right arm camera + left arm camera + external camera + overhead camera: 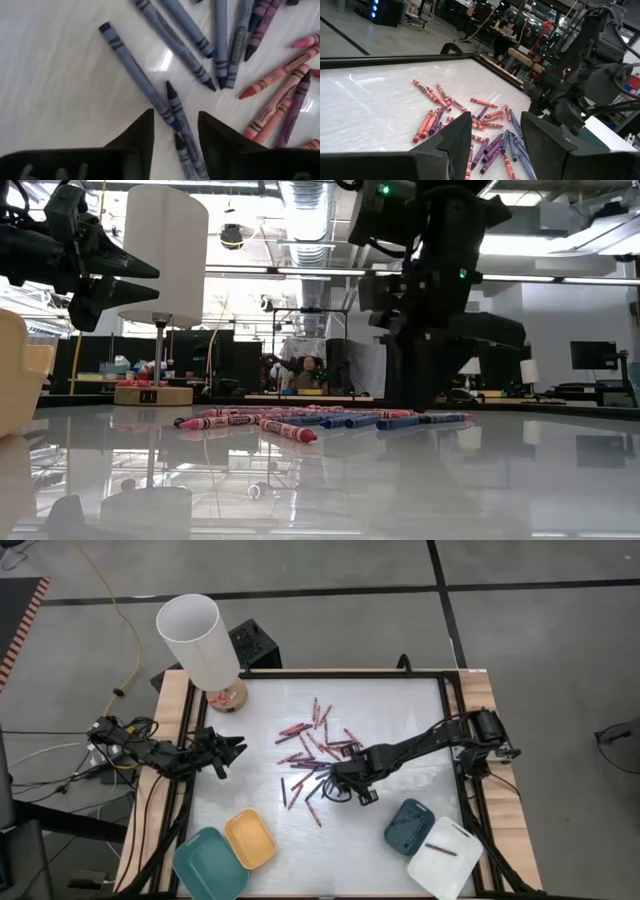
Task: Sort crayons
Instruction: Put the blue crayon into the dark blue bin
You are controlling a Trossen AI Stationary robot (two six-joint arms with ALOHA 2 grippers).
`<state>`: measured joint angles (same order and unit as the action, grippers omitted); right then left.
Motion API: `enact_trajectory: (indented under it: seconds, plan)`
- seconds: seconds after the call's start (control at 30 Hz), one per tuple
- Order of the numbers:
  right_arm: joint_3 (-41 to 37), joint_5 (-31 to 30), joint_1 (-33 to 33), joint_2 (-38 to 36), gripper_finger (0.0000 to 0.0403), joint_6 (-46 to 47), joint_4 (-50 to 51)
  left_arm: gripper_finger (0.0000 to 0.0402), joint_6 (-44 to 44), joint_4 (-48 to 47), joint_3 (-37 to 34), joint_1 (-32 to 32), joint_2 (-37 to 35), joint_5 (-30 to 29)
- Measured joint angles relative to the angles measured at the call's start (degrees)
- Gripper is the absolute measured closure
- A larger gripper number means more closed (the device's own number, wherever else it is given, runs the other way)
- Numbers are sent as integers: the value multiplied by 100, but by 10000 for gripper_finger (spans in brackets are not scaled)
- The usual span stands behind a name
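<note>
Crayons point(315, 748) in red, pink, purple and blue lie loose in a heap on the white table top, near its middle; the heap also shows in the low view point(300, 423) and the left wrist view point(427, 122). My right gripper point(340, 783) points steeply down over the heap's near side. It is open, and its two fingertips point(175, 125) stand on either side of a dark blue crayon point(181, 131) that lies flat on the table. Whether they touch it cannot be told. My left gripper point(235, 748) waits open at the table's left edge, empty point(495, 132).
A lamp with a white shade point(198, 638) stands at the far left corner. A teal tray point(208, 862) and a yellow tray point(250, 838) sit near left. A dark blue tray point(408, 824) and a white tray point(446, 860) holding a crayon sit near right.
</note>
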<state>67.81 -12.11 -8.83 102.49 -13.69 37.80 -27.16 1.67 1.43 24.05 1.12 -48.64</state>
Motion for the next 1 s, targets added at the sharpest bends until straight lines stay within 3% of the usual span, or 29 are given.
enact_trajectory:
  seconds: [0.5,1.0]
  plan:
    - [-319,42,279,-4,249,-31,-203,241,-2,0,0,0,-1,-2]
    - [-314,200,375,100,295,29,-357,241,-2,-2,0,2,0,0]
